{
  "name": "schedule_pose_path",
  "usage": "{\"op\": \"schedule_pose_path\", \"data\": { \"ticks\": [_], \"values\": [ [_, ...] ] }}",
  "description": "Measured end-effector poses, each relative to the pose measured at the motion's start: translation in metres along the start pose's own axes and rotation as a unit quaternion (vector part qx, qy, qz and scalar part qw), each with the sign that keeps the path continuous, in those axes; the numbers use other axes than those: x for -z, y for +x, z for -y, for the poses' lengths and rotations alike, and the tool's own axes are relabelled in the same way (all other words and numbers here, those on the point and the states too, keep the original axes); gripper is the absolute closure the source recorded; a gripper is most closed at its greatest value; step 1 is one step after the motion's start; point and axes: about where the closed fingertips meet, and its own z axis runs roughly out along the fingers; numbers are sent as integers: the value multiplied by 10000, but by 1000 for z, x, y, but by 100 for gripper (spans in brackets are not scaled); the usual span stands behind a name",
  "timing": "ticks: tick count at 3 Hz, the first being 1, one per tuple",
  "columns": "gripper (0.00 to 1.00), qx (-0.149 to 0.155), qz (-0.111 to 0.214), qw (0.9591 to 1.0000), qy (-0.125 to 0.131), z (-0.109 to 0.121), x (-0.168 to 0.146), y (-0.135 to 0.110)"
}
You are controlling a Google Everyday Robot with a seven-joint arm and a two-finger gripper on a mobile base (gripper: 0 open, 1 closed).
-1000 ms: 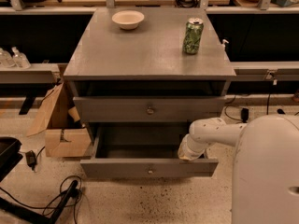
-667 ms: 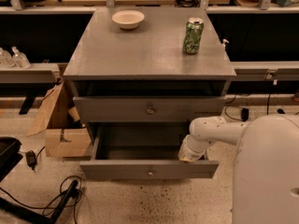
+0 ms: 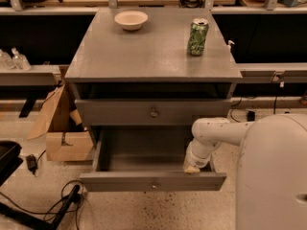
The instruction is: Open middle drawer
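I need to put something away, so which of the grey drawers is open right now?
The middle drawer, pulled out with its box showing; the hand is at its right front corner. The drawer above is shut.

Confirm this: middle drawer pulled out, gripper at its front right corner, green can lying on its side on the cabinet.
Wrong on the can: the camera view shows it standing upright on the cabinet. The middle drawer is pulled out, with the gripper at its front right corner.
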Motion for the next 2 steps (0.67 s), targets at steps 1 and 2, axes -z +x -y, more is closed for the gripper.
{"op": "schedule_pose_path", "data": {
  "ticks": [1, 2],
  "values": [
    [100, 0, 0, 10000, 0, 0, 0, 0],
    [100, -133, -42, 9985, -536, -31, 4, -7]
  ]
}}
